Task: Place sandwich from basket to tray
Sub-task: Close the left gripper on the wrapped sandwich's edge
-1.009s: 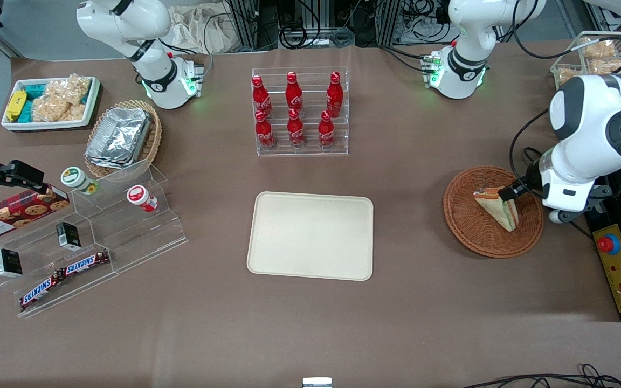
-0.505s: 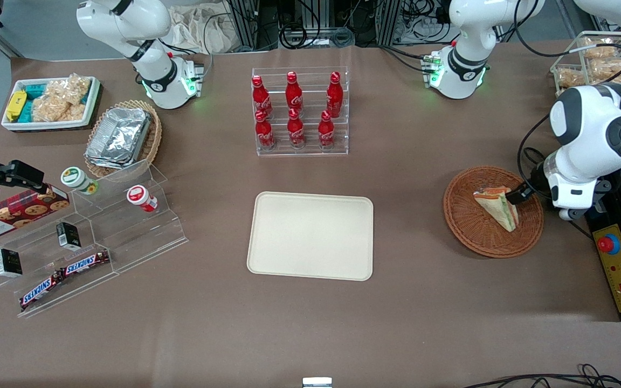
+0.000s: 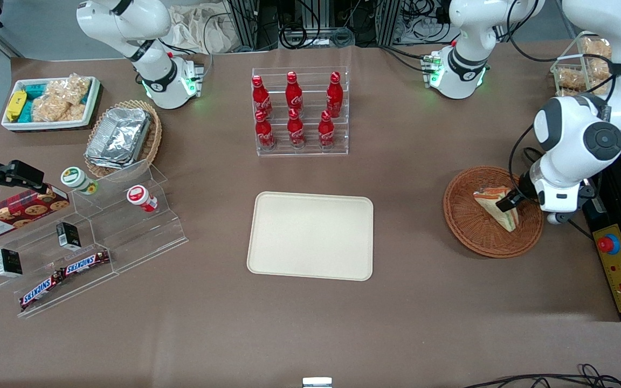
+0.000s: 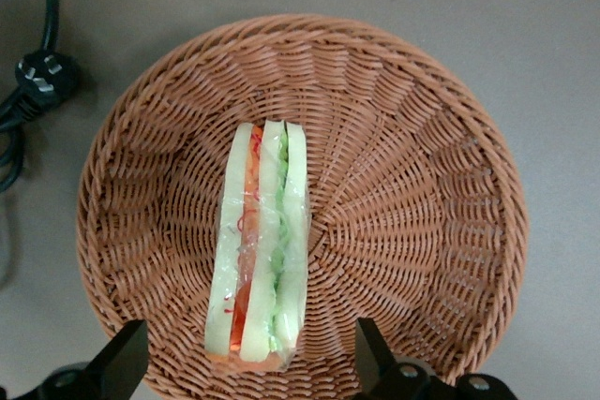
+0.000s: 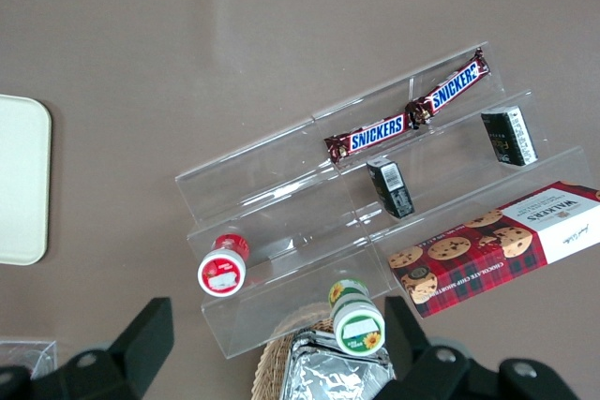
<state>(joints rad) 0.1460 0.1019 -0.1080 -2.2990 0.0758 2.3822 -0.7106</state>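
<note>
We can read some words on the snacks. Two brown bars (image 5: 405, 111) on the clear steps (image 5: 375, 222) say SNICKERS in blue letters. A red box of cookies (image 5: 497, 245) near them says WALKERS. The six red bottles (image 3: 295, 110) in the clear rack have white curly writing, but we cannot read it for sure. Two small pots (image 5: 286, 295) on the steps have labels that are too small to read.

The left arm (image 3: 577, 140) bends down over the table at the working arm's end. Its wrist points down at the basket (image 3: 464, 215). The gripper (image 4: 253, 362) hangs just above the sandwich (image 4: 260, 250). Its two fingers (image 4: 122, 362) are spread wide apart, one on each side of the sandwich, and they are not touching it.

The sandwich stands on its edge in the middle of the brown basket. We can see white bread with green and red stuff inside a clear wrap. The tray (image 3: 310, 236) lies flat in the middle of the table, well apart from the basket.
</note>
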